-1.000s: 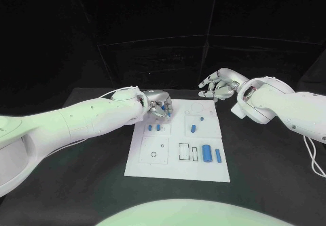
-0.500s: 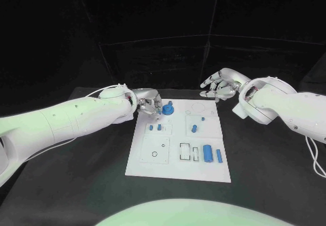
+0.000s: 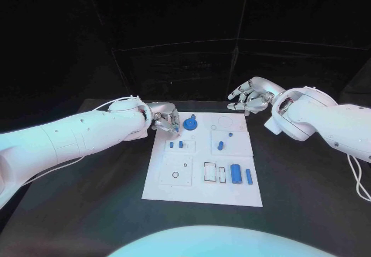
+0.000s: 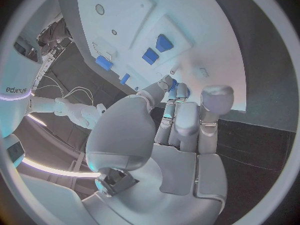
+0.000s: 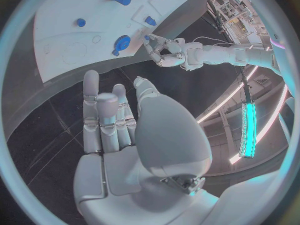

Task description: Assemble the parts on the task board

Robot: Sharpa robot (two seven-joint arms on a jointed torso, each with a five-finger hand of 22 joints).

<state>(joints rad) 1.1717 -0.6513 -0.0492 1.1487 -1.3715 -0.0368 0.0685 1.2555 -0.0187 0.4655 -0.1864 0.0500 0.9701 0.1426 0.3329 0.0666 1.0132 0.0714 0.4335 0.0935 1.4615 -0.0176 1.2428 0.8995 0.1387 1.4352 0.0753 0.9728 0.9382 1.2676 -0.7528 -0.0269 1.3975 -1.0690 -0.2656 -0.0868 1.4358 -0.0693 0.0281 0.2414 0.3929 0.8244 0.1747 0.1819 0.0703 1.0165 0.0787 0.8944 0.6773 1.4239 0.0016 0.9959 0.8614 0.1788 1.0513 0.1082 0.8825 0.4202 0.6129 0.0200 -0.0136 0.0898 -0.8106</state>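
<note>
We note that the left robot hand (image 3: 164, 121) has drawn back from the far left corner of the task board (image 3: 205, 184) since a second ago, when it covered that corner. It now sits at the board's left edge with fingers curled in and, as far as we can tell, a small blue part held between the fingertips. The round blue part with a peg (image 3: 190, 126), hidden under that hand a second ago, now stands exposed on the board just beside the fingertips; we cannot tell whether they touch it.

Moving right along the board, we record two small blue parts (image 3: 176, 144) near the left edge, two more (image 3: 223, 142) toward the right, and a blue cylinder (image 3: 235, 174) with a slimmer blue bar (image 3: 249, 177) at the near right. None of these has shifted.

The right robot hand (image 3: 249, 96) hovers beyond the board's far right corner above the black desk (image 3: 93, 193), unchanged, fingers loosely apart and holding nothing.

The left wrist view shows the left hand's fingers (image 4: 181, 115) close together, tips at the board's edge. The right wrist view shows the right hand (image 5: 119, 135) open over the desk, with the pegged part (image 5: 122, 43) and the left hand (image 5: 164, 51) seen beyond it.
</note>
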